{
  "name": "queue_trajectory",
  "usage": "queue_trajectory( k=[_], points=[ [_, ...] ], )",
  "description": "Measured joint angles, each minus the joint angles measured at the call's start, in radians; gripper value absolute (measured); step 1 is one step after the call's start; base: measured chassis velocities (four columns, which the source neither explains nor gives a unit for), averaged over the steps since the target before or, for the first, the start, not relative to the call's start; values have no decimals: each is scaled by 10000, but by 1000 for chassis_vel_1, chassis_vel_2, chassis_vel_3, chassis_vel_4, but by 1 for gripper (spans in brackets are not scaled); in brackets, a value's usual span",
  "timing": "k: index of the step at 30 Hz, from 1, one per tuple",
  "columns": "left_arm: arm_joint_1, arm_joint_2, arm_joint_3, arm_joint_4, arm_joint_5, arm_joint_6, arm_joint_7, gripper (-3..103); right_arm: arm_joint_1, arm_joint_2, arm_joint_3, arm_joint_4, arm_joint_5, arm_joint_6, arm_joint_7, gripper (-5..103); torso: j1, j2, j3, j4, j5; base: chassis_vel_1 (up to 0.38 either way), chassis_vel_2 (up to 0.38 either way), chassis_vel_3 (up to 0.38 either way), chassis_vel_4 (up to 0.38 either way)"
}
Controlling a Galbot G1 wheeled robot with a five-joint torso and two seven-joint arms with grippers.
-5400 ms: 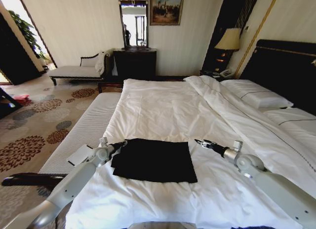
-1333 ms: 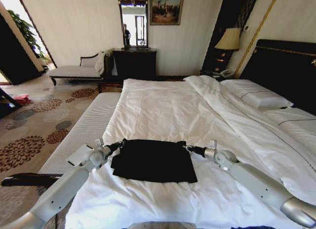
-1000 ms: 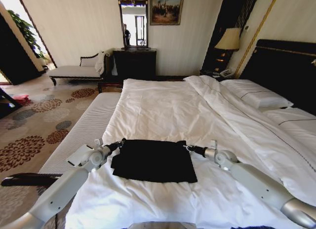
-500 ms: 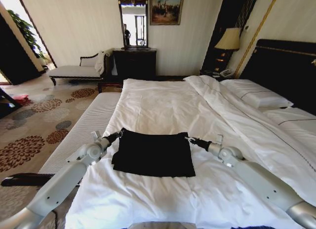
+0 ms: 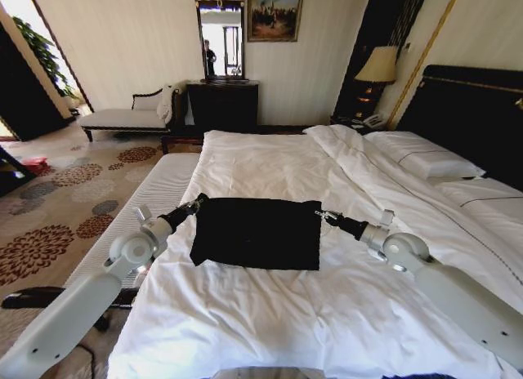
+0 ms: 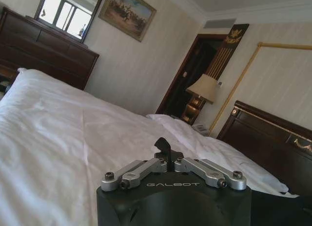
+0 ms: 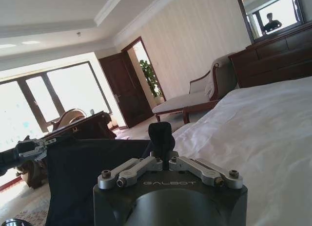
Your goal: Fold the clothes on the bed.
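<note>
The big bed (image 5: 270,162) has white sheets, a dark wooden headboard and a flowery carpet beside it. The black soft top (image 5: 257,232) hangs stretched between both grippers, lifted above the white duvet, with its bottom edge touching. The left gripper (image 5: 198,201) pinches one top corner tight; the right gripper (image 5: 320,215) pinches the other. Lots of open duvet lies around it. The top's lettering is hidden.

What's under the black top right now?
The white duvet of the bed lies under the black top, whose far edge is held by the left gripper and right gripper. Anything beneath the fabric is covered.
</note>
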Motion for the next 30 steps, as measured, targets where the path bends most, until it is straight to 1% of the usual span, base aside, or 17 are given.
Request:
queue_trajectory(
  k=[4,6,9,12,15,16,18,20,23,24,26,28,29,30],
  points=[
    [813,242,-874,-926,-228,-49,-30,2,-471,-353,787,836,297,2,110,1,0,0,0,0,0,0,0,0,0],
    [944,279,-1014,-1098,-258,-62,-39,2,-592,-401,957,970,325,11,109,1,0,0,0,-1,0,0,0,0,0],
    [1263,324,-1556,-1615,-580,-113,-169,2,-1125,-482,1596,1333,388,276,-188,1,0,0,-1,-2,1,0,0,0,0],
    [1309,351,-1738,-1702,-736,-115,-263,2,-1304,-491,1838,1416,389,370,-349,1,-1,0,-1,-2,1,0,0,0,0],
    [1420,449,-2047,-2010,-1038,-116,-441,2,-2019,-611,2612,1815,484,366,-335,1,1,0,1,-3,0,0,0,0,0],
    [1420,449,-2047,-2010,-1038,-116,-441,2,-2019,-611,2612,1815,484,366,-335,1,1,0,1,-3,0,0,0,0,0],
    [1542,480,-2203,-2255,-1194,-116,-493,2,-2443,-662,2991,2047,580,334,-290,1,1,0,1,-1,0,0,0,0,0],
    [1807,509,-2433,-2640,-1392,-114,-621,2,-3426,-757,3818,2593,889,167,-7,1,0,1,0,-5,0,0,0,0,0],
    [1969,510,-2537,-2781,-1480,-101,-698,2,-3810,-786,4101,2812,991,91,164,1,-1,1,-1,-6,0,0,0,0,0],
    [2108,496,-2556,-2806,-1499,-84,-742,2,-3992,-800,4161,2874,1050,7,365,1,-2,1,-1,-4,0,0,0,0,0],
    [2124,469,-2459,-2684,-1451,-81,-759,2,-3899,-807,3948,2734,1071,-27,511,1,-2,2,-1,-3,-2,0,0,0,0],
    [2004,423,-2232,-2316,-1315,-85,-819,2,-3566,-809,3518,2319,1072,-65,632,1,-2,1,-1,0,0,0,0,0,0],
    [1708,370,-1864,-1737,-1165,-106,-842,2,-3055,-809,3020,1783,1053,-97,680,1,-1,0,1,1,1,0,0,0,0],
    [1708,370,-1864,-1737,-1165,-106,-842,2,-3055,-809,3020,1783,1053,-97,680,1,-1,0,1,1,1,0,0,0,0]
  ],
)
